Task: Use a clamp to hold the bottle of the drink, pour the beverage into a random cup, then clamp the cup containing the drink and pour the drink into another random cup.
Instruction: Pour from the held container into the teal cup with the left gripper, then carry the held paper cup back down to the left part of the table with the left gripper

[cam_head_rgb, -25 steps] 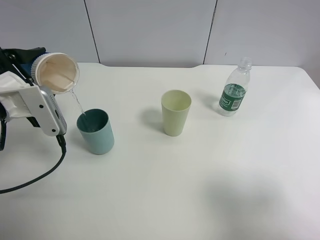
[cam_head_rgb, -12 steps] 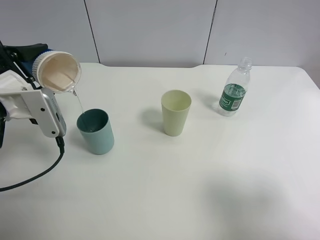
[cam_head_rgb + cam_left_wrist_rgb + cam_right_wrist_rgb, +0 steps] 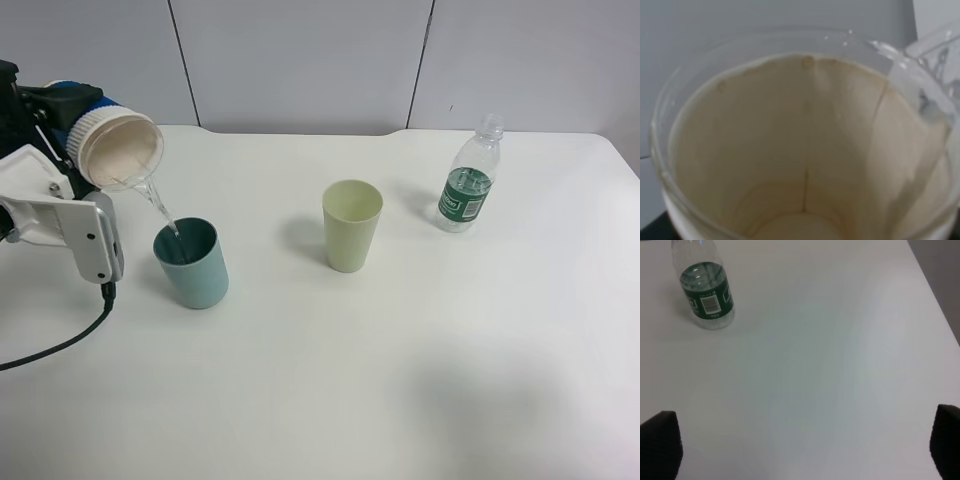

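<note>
Since a second ago the left gripper [image 3: 62, 112] has lifted and tipped the paper cup [image 3: 118, 148] further, its mouth now turned more toward the teal tumbler [image 3: 191, 263]. Its jaws are clamped on the paper cup, which lies almost on its side, and a thin stream of water [image 3: 160, 210] falls from the rim into the tumbler just below the jaws. Farther from the jaws stands a pale green tumbler [image 3: 352, 225], upright. The bottle [image 3: 469, 178] stands upright well ahead of the right gripper [image 3: 800, 442], whose jaws are wide apart over bare table [image 3: 840, 365].
</note>
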Controlling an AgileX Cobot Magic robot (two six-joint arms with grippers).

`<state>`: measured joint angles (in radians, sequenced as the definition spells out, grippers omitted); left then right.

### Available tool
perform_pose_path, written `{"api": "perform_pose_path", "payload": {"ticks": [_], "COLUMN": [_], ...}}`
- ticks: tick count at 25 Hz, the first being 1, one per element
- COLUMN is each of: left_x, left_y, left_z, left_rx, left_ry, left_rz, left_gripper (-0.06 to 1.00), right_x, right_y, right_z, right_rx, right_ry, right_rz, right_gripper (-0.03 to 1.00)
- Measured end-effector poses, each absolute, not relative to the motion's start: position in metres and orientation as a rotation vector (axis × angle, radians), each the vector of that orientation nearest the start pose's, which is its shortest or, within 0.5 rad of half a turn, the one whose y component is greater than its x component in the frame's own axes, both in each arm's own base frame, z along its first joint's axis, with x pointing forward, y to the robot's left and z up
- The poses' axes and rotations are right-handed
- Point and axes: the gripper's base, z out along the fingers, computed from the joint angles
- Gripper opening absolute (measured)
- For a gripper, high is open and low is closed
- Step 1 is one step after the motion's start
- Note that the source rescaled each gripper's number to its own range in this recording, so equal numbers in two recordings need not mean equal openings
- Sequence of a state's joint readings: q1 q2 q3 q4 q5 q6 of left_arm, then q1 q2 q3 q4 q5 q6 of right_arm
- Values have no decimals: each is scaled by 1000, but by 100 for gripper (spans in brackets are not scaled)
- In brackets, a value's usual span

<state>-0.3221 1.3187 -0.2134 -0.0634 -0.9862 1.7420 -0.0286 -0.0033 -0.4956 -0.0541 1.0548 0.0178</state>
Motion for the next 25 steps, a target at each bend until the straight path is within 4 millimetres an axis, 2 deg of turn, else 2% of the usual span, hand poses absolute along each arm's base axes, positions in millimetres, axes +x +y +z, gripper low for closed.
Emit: {"api": "perform_pose_path", "payload": {"ticks": [10, 17, 21, 25], "left_x": [199, 198, 197, 197], "left_y": [-62, -66, -66, -66], "left_z": [201, 202, 200, 198], "left_rx": [1517, 1540, 1507, 1360], "left_ry": [856, 794, 871, 1050], "left_rz": [1186, 1179, 1097, 894], "left_gripper": [1, 1, 1, 1], "right_x": [-5, -5, -5, -5], "right_y": [-4, -4, -4, -4], "right_z": [277, 277, 277, 277], "right_rx": [50, 50, 50, 50], "right_ry": [2038, 2038, 2038, 2038], "right_rz": [-71, -71, -71, -71], "right_gripper": [100, 100, 100, 100]}}
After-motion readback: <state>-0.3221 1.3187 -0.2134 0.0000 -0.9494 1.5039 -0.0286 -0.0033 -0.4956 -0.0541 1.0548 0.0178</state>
